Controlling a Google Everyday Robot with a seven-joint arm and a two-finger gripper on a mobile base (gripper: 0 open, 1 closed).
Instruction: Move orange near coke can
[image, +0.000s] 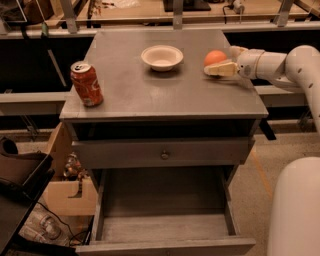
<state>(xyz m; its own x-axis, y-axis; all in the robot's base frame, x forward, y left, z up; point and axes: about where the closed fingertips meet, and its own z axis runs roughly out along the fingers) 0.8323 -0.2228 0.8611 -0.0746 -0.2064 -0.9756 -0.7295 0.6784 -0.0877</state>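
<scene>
Gripper (221, 61) at table (165, 97) right, fingers wide astride orange (213, 56); coke can (86, 84) upright, left.

From here, the gripper (217, 68) at the right rear of the table (150, 97) hides the lower right of the orange (215, 55), the arm (300, 62) and open drawer (165, 231) run off the frame's edges, and lettering on the coke can (86, 84) is too blurred to read.
</scene>
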